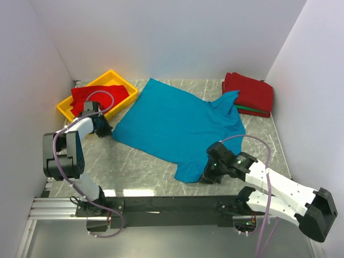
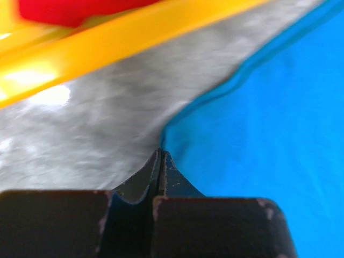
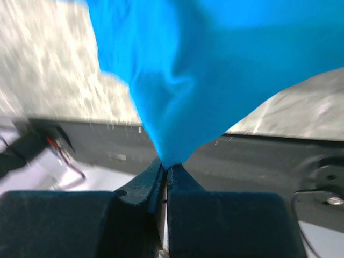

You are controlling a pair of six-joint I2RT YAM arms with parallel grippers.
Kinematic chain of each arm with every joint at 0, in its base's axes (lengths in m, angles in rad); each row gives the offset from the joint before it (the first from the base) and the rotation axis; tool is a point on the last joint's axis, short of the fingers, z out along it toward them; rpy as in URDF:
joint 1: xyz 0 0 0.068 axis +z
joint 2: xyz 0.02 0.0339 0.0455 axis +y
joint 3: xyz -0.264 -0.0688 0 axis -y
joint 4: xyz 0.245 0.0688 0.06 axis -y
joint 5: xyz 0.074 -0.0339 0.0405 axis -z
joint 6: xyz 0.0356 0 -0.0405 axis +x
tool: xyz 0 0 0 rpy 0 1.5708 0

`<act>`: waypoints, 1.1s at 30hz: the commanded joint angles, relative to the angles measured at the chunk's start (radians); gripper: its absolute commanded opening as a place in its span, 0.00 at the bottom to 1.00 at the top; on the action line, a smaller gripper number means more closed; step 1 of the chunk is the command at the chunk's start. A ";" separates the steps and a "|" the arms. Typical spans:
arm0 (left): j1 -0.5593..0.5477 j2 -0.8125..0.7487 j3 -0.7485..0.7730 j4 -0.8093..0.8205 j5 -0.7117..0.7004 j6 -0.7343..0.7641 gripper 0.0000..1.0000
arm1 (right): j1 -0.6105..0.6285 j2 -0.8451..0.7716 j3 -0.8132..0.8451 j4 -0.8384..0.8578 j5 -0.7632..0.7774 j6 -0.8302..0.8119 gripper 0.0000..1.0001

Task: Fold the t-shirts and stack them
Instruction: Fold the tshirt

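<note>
Teal-blue t-shirt [image 1: 177, 126], one, red t-shirts [image 1: 250, 92], at least three, green t-shirt [image 1: 245, 109], one

I am looking at a small booth closed in by three plain white walls: a back wall [image 1: 172, 37], a left wall [image 1: 27, 80] and a right wall [image 1: 317, 80], the side ones slanting in toward the back. Between them lies the table [image 1: 134, 166], its top a grey stone-like pattern veined with white and slightly glossy. Up close, the veins smear into a pale blur. A black strip [image 1: 172, 204] runs along the near edge, with silver metal rails [image 1: 54, 207] at its left end. Below that is a dull grey surface [image 1: 177, 242]; I cannot tell whether it is floor or shelf. The light is soft and even, with only faint shadows.
</note>
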 commanded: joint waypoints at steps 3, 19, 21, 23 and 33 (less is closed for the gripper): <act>-0.065 0.031 0.139 0.011 0.046 -0.023 0.00 | -0.153 -0.023 0.047 -0.034 0.037 -0.124 0.00; -0.099 0.242 0.460 -0.025 0.141 -0.045 0.00 | -0.454 0.071 0.103 0.053 0.063 -0.279 0.00; -0.107 0.270 0.502 -0.027 0.161 -0.048 0.01 | -0.510 0.100 0.123 0.055 0.062 -0.323 0.00; -0.105 0.287 0.530 -0.024 0.177 -0.049 0.01 | -0.547 0.133 0.154 0.059 0.054 -0.351 0.00; -0.134 0.391 0.683 -0.009 0.215 -0.091 0.01 | -0.722 0.276 0.283 0.070 0.042 -0.489 0.00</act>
